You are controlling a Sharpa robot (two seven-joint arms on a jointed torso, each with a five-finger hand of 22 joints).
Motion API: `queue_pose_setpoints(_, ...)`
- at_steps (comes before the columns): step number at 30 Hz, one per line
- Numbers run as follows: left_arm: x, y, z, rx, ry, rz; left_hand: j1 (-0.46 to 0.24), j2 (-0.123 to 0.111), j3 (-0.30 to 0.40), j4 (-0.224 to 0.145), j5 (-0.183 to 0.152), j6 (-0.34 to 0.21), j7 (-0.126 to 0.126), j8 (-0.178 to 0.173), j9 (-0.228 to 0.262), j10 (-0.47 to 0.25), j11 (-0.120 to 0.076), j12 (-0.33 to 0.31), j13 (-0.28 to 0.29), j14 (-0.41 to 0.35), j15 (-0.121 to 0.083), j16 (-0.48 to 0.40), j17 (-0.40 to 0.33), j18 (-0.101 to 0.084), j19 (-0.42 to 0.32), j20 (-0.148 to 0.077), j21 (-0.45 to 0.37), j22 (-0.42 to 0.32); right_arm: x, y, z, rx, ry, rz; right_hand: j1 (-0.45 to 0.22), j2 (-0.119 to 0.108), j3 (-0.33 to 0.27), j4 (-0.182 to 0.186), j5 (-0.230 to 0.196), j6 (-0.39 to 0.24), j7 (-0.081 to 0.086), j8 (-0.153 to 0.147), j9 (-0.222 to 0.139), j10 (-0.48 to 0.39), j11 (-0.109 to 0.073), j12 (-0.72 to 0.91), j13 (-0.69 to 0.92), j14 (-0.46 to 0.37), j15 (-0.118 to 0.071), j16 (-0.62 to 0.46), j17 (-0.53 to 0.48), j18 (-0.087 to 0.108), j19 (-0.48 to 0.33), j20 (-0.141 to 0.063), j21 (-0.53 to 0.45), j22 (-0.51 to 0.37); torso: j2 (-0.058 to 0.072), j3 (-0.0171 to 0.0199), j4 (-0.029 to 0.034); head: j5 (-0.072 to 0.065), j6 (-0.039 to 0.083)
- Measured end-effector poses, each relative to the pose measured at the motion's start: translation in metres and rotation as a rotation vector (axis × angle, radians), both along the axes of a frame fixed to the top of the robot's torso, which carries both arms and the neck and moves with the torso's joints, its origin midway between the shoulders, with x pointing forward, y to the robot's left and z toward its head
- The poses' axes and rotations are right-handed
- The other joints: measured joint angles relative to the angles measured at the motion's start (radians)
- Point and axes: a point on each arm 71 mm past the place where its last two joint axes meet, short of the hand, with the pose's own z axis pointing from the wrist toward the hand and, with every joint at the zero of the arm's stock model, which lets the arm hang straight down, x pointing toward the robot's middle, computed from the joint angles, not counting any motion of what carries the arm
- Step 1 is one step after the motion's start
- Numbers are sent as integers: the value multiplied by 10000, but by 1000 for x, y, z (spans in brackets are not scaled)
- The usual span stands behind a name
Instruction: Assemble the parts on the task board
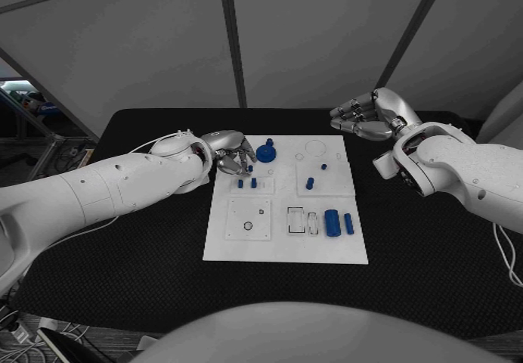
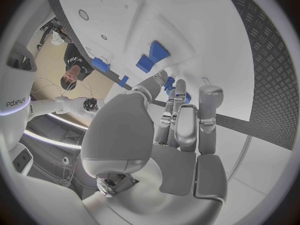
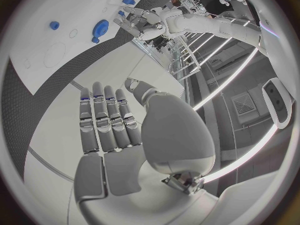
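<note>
The black table (image 1: 131, 280) is the largest thing before me, and the white board (image 1: 286, 249) lies flat in its middle; I place everything else by that board.

My left arm (image 1: 88, 193) reaches in to the board's far left corner. My left hand (image 1: 227, 153) hangs over that corner, fingers (image 2: 209, 102) pointing down at the board's surface, close together and gently curved. From my left wrist I see a small blue peg between them, though whether the tips touch the board I cannot tell.

My right arm (image 1: 463, 170) stays off the board, out past its right edge. My right hand (image 1: 369, 117) is well beyond the far right corner, over bare table, fingers curled in loosely in the head view; from my right wrist they lie side by side, nearly straight, with nothing in them.

The parts, all blue, sit on the board. The round knob (image 1: 266, 153) stands near the far edge, just beside my left hand. The thick cylinder (image 1: 331, 222) lies at the near right, with a thinner peg (image 1: 349, 223) just beside it toward the right edge. One short peg (image 1: 310, 182) stands right of the middle. Two short pegs (image 1: 246, 183) stand side by side left of the middle, just near of my left hand.
</note>
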Motion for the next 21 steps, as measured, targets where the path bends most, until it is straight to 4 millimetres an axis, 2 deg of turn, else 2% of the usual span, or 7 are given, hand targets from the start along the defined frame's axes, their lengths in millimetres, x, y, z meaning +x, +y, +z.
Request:
queue_pose_setpoints(4,-1,5,1,-18,-28,82,2,2,-314,72,12,-511,-121,0,0,-71,-2,-1,61,-36,36,0,-37,1,0,0,-78,-13,1,-2,0,-78,-5,-55,41,-41,0,0,0,0,0,-42,-11,-123,8,0,-14,-55,55,0,-20,0,0,0,-45,0,-1,-5,0,1,0)
queue_pose_setpoints(9,0,13,7,-259,-187,277,94,93,-451,179,11,-574,-153,0,13,-179,36,-47,84,-36,36,0,-78,-1,-36,37,-225,-65,2,-5,-1,-326,-30,-112,23,-109,0,0,-60,0,0,-42,-10,-160,-31,0,-18,-54,54,0,-20,1,55,50,-45,3,-2,-6,4,1,0)
queue_pose_setpoints(13,1,20,13,-560,-336,416,218,217,-463,191,51,-244,105,152,81,-236,50,-47,117,-74,74,0,-132,1,-71,72,-353,-146,3,-7,-2,-694,-119,-132,23,-109,30,-90,-184,94,-93,-42,-10,-171,-46,0,-17,205,-96,176,9,-1,464,-95,91,80,-4,-9,12,1,0)
queue_pose_setpoints(15,1,24,17,-737,-400,511,229,228,-463,191,51,184,210,328,144,-326,112,-104,118,-116,101,-49,-213,0,-266,79,-687,-340,4,-8,-3,-994,-219,-117,126,-73,80,-198,-316,192,-191,-42,-4,-58,-159,46,-17,682,-284,414,143,0,933,-263,341,176,-4,-12,12,4,0)
queue_pose_setpoints(17,1,33,21,-992,-405,687,310,309,-341,165,51,654,288,506,196,-449,197,-126,118,-418,148,-282,-750,0,-797,122,-1658,-987,4,-10,-4,-1482,-390,-55,269,30,59,-326,-472,402,-294,3,36,132,-347,163,-9,1391,-546,789,360,-1,1580,-533,720,340,-6,-13,12,5,0)
queue_pose_setpoints(18,1,37,22,-1142,-383,797,389,388,-219,143,51,886,323,585,218,-465,213,-126,118,-546,179,-370,-951,-4,-1066,155,-2156,-1304,4,-10,-4,-1738,-475,-9,414,74,-52,-438,-615,600,-371,87,67,376,-469,251,2,2055,-760,1162,582,0,2186,-831,1125,532,-8,-13,12,4,0)
queue_pose_setpoints(21,1,53,26,-1887,-223,1276,465,464,27,74,51,1208,329,650,230,-437,240,-126,117,-793,208,-522,-1324,-3,-1437,180,-2674,-1596,3,-8,-5,-2727,-786,218,549,185,-259,-644,-799,926,-519,159,108,862,-668,295,15,3108,-1058,1877,1031,0,3061,-1336,1887,938,-12,-9,12,-68,0)
